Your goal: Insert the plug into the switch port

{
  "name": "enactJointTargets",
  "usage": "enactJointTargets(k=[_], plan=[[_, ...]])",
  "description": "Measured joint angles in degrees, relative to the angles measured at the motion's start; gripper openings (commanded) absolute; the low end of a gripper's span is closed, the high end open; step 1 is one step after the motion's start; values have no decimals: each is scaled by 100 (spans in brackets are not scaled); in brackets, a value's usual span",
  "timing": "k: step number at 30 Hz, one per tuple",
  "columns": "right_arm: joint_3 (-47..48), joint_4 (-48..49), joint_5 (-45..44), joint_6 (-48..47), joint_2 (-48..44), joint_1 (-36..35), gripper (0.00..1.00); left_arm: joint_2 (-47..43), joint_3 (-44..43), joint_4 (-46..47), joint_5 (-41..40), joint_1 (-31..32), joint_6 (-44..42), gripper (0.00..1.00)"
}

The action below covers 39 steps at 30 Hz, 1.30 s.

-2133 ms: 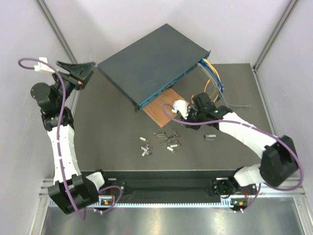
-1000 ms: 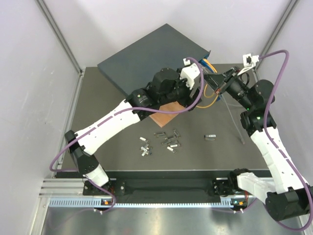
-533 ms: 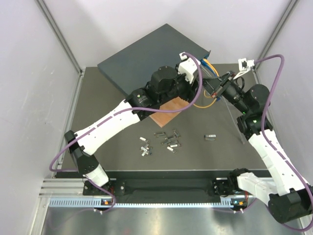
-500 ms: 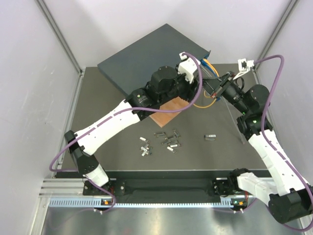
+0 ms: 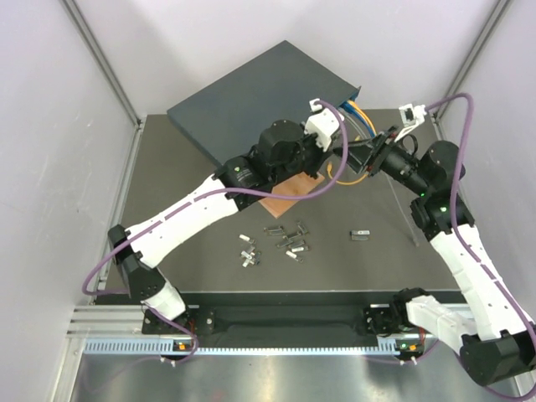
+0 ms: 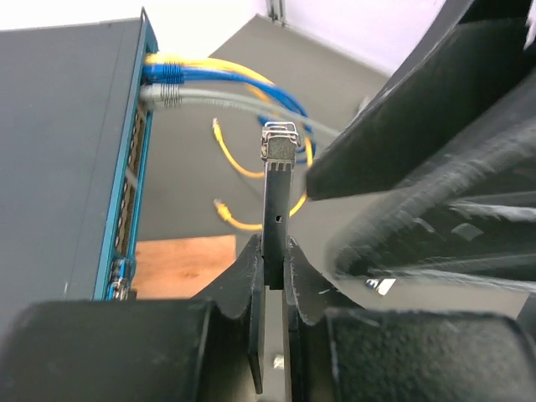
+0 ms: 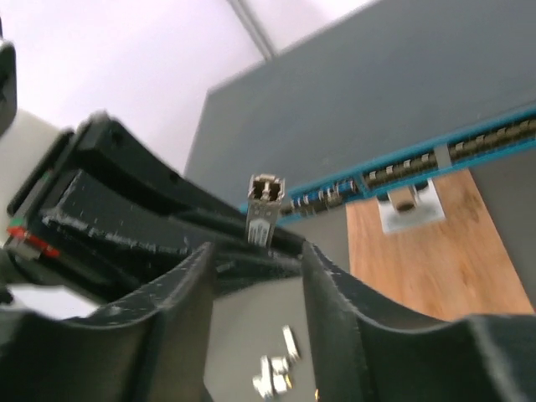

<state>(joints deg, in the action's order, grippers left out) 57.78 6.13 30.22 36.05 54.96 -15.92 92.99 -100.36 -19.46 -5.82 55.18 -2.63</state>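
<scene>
The plug [image 6: 274,188], a thin dark module with a silver end, stands upright between the pads of my left gripper [image 6: 274,251], which is shut on it. The same plug [image 7: 264,205] shows in the right wrist view just beyond my right gripper [image 7: 255,272], whose fingers stand apart and touch nothing. Both grippers meet in mid-air right of the switch: left gripper [image 5: 327,151], right gripper [image 5: 368,156]. The switch [image 5: 251,100] is a flat dark blue-grey box, its teal port face [image 6: 126,193] to the plug's left.
Yellow, blue and grey cables [image 5: 362,126] run from the switch's right end. A brown board [image 5: 289,191] lies under its front edge. Several loose plugs [image 5: 280,241] and one small module [image 5: 360,234] lie on the dark mat.
My left gripper has closed on the plug while the right gripper opened and let it go. The right arm has moved well up.
</scene>
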Motion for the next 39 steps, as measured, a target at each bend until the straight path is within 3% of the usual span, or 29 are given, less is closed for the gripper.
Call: enactJointTargets(k=[2,3,4,12,17,21,28,33,39], plan=[[236,-669,308,-525,-2,42,60,-138,210,9,72,-11,-173,0],[365,-1049,483,-822,-2,52,74,-229,330,7,162,-17,-273,0],[481,-1423,713,-1156,-7,74,79,-361,485,0,286,-24,-433,0],[841,-3954,1735,-3287,-55,264,95,-1237,1226,-81,769,59,-1829,0],[1320,-5311,2096,-4297,114,289,93,-1759,1934,-105,706,468,-3147,0],[1902,-6387,2350,-5392,564,295,85,-2024,2671,63,350,1003,-4461,0],[1956,-7853,2339,-6926,769,293,78,-2063,3650,662,-468,1495,-6251,0],[1775,-7827,2083,-7086,422,223,71,-2063,4140,1456,-944,1784,-7123,0],[1043,-6745,1346,-6524,-210,-297,61,-2063,4592,2415,-1261,2026,-7952,0]])
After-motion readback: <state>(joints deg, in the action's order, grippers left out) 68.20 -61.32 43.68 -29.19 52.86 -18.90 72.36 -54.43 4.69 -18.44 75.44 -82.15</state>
